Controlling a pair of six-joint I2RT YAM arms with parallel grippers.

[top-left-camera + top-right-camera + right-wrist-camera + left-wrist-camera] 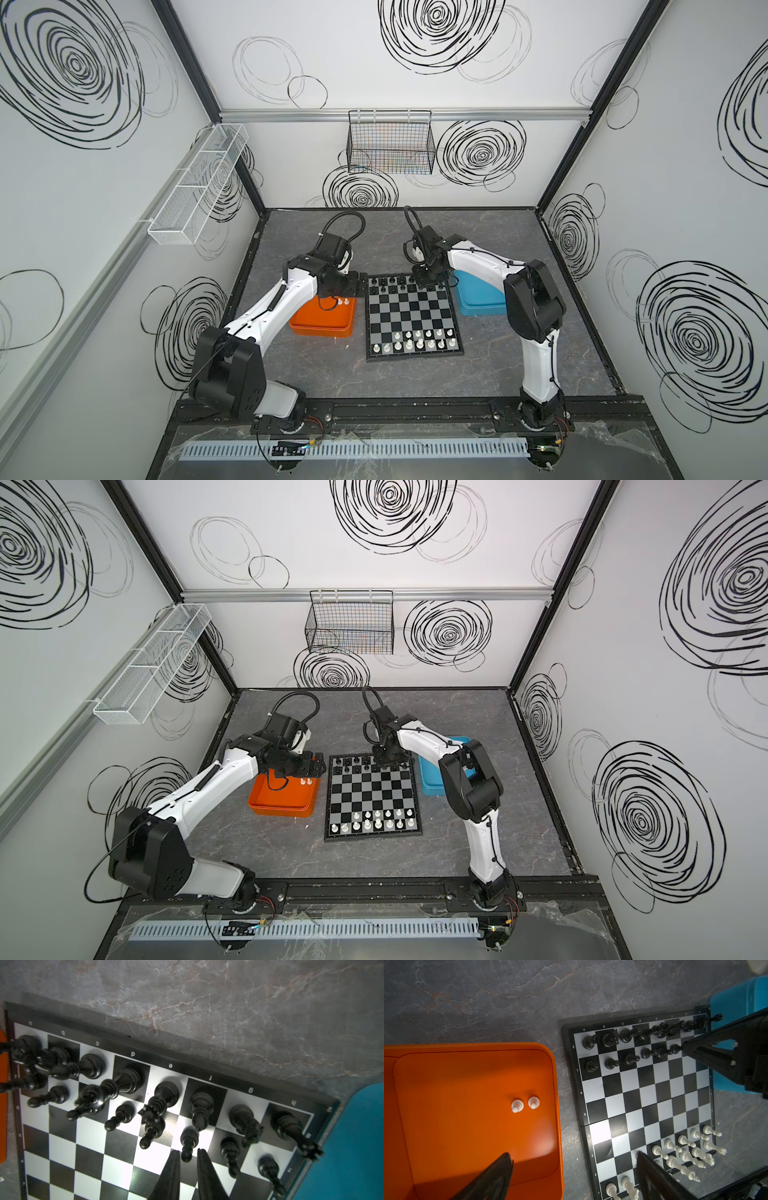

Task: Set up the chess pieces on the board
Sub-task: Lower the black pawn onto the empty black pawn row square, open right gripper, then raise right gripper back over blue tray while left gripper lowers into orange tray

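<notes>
The right gripper, a pair of slim black fingers, hangs over the far right part of the flat square chessboard with black and silver-grey squares and a thin black rim. Its fingers stand narrowly apart on either side of the round head of a small black plastic pawn. A sliver of board shows on each side, so they pinch nothing. That pawn stands upright on column f, row 7, in the line of black pawns just in front of the black back row along the far rim. The white chessmen fill the near rim, with a shorter row of white pawns just ahead of them. The left gripper, spread wide and empty, hovers above the strip of grey marble-patterned table between the board's far left corner and the shallow orange plastic tray. Two small white pawns stand upright side by side in that tray, clear of both fingers. A blue plastic tray lies just beside the board's far right edge. White letters a to h run along the far rim, and digits 1 to 8 run down one side.
</notes>
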